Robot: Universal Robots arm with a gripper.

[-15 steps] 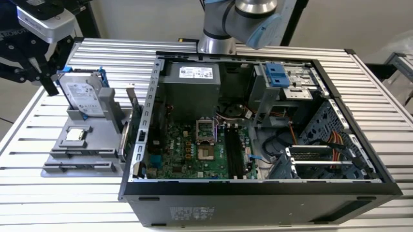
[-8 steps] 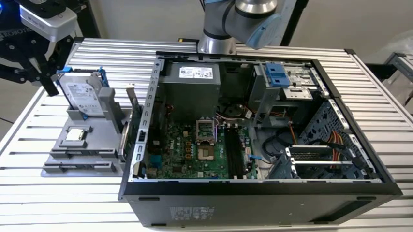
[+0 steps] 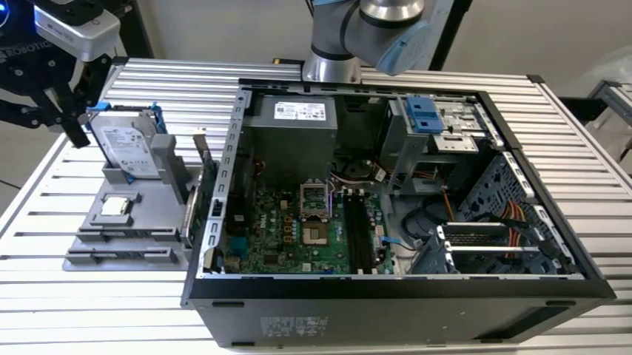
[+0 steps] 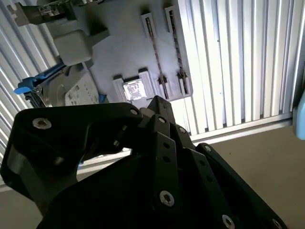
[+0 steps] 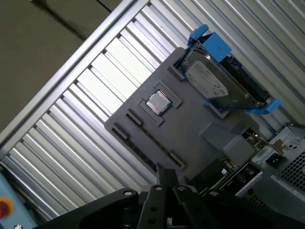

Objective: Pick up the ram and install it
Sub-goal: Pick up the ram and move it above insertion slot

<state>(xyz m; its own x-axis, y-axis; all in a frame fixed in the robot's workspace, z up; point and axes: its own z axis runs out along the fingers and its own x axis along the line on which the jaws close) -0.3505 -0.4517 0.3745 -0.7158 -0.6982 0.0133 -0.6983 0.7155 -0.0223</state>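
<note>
Ram (image 5: 236, 177) seems to stand on edge in the grey holder (image 5: 190, 138) beside the computer case (image 3: 395, 303). My hand (image 5: 167, 175) hovers over the holder by the desk's (image 3: 29, 296) corner; fingers together.

Grey tray (image 4: 119, 38) — processor chip (image 4: 132, 89) seated (2 slots (image 4: 153, 52) beside).
</note>
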